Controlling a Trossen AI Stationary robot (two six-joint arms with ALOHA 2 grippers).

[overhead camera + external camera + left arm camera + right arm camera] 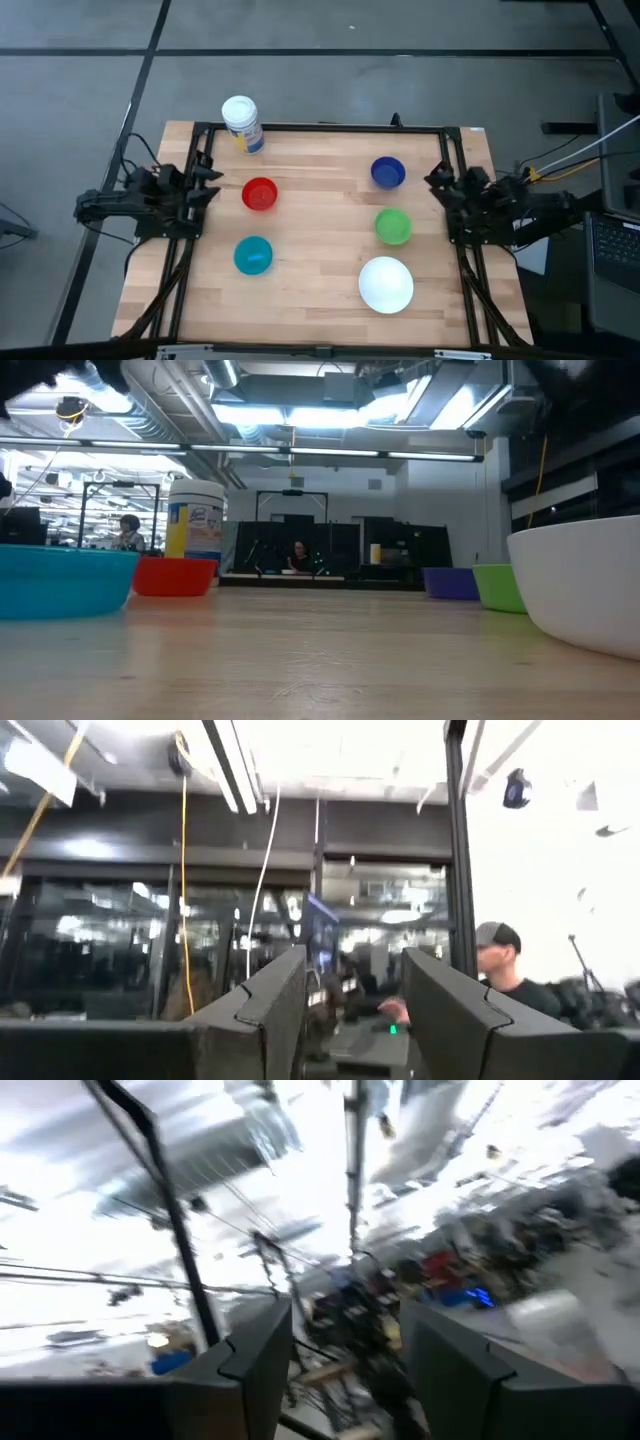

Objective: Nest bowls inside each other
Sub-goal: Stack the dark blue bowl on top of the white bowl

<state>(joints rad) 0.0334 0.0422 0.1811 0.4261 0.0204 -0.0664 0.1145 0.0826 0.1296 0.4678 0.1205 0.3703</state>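
**Five bowls lie apart on the table, both arms moving at its edges**

The pale wooden slatted table (310, 250) fills the middle of the high view, ringed by a black metal frame (330, 127).

The two dark arms are moving at the table's sides. The left gripper (207, 182) is in the air at the left edge of the frame, level with the red bowl; its two dark fingers (270, 1005) stand spread with open air between them in the left wrist view, pinching nothing. The right gripper (438, 182) moves in the air at the right edge, near the blue bowl, and its fingers (255, 1355) are likewise spread and empty in the right wrist view.

The large white round plastic bowl (386, 284) sits at the lower right of the table and looms at the right edge of the low view (585, 585).

The white cylindrical container with a yellow-and-blue label (242, 124) stands upright at the upper left corner of the table.

The four smaller round plastic bowls all stand separate, none inside another. The teal bowl (253, 255) is at lower left, the red bowl (259, 194) above it. The green bowl (393, 226) lies just above the white one, and the dark blue bowl (388, 172) is at upper right.

A person in a cap (500, 965) shows at the lower right of the left wrist view.
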